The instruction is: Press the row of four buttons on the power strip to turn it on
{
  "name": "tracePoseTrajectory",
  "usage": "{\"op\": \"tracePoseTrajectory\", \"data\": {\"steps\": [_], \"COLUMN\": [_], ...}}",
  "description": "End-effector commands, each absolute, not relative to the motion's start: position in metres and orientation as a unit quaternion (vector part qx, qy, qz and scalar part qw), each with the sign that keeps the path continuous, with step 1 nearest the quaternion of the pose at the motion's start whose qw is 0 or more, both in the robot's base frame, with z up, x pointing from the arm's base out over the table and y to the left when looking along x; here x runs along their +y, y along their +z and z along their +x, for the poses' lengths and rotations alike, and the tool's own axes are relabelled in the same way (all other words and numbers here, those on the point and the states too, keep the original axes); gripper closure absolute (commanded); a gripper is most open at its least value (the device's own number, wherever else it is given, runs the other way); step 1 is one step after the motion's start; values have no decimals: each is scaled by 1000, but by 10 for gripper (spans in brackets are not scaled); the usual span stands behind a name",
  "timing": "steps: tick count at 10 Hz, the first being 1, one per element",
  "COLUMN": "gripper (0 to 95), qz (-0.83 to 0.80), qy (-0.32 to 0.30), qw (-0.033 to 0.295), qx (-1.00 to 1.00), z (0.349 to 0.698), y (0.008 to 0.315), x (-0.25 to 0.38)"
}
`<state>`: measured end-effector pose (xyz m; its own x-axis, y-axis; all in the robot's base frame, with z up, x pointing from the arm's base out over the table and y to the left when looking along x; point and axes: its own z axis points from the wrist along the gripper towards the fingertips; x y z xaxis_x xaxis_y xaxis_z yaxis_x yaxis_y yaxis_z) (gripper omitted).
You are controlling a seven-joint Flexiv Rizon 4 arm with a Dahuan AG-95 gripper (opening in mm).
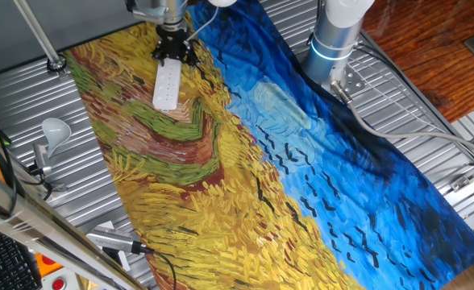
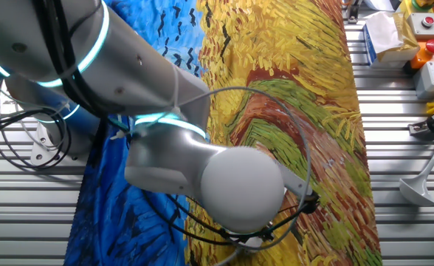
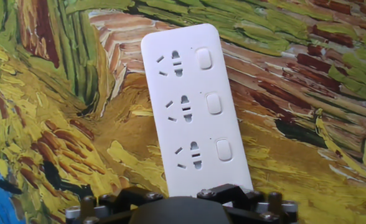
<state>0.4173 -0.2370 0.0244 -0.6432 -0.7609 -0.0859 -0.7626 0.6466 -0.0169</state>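
The white power strip (image 3: pixel 192 112) lies flat on the painted cloth, running lengthwise away from the hand. Down its right side runs the row of buttons (image 3: pixel 214 103), three of which show, each beside a socket. The strip's near end is hidden behind the dark body of my gripper (image 3: pixel 182 202). In one fixed view the gripper (image 1: pixel 172 50) hangs over the far end of the power strip (image 1: pixel 167 86). Its fingertips do not show clearly in any view. In the other fixed view the arm (image 2: pixel 202 170) hides the strip.
The cloth (image 1: pixel 301 161) covers the ribbed metal table. A white ladle is left of it, a slanted metal pole (image 1: pixel 39 36) at the back left. The arm's base (image 1: pixel 334 40) stands at the back right. Boxes (image 2: pixel 424 29) sit on one table edge.
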Motion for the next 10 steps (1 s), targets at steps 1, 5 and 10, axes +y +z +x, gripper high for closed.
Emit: {"op": "tracePoseTrajectory", "data": {"steps": [1,5,10], "gripper": [0,190,190], "qz": [-419,-419,-438], "qy": [14,3,-14], "qw": [42,39,23], "qx": [907,907,899], "z": [417,419,420], "y": [30,32,33], "x": [-236,-238,-239]}}
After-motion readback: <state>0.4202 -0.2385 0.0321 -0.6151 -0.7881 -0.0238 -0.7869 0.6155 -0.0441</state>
